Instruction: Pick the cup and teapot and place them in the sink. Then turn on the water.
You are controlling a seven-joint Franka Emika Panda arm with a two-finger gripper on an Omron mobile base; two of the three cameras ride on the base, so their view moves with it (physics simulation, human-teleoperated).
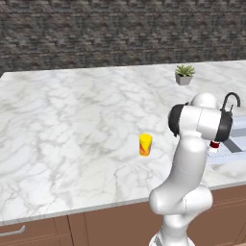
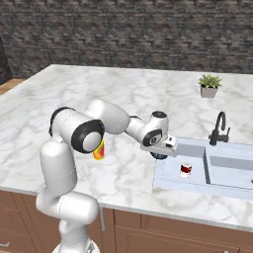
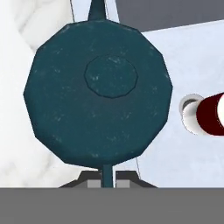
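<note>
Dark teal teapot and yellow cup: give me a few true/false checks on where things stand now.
1. The gripper is shut on the thin handle of the round dark teal teapot. True.
2. The small yellow cup with the orange-red patch sits in the pale grey sink. False: it stands on the white marble counter.
3. A red-and-white can stands in the sink's side basin. True.
4. Water runs from the black curved faucet. False: no stream.

Two base views look forward and down from behind the arm, sharing the marble counter (image 1: 72,120); the hand view (very close) looks down onto the teapot (image 3: 98,94).
</note>
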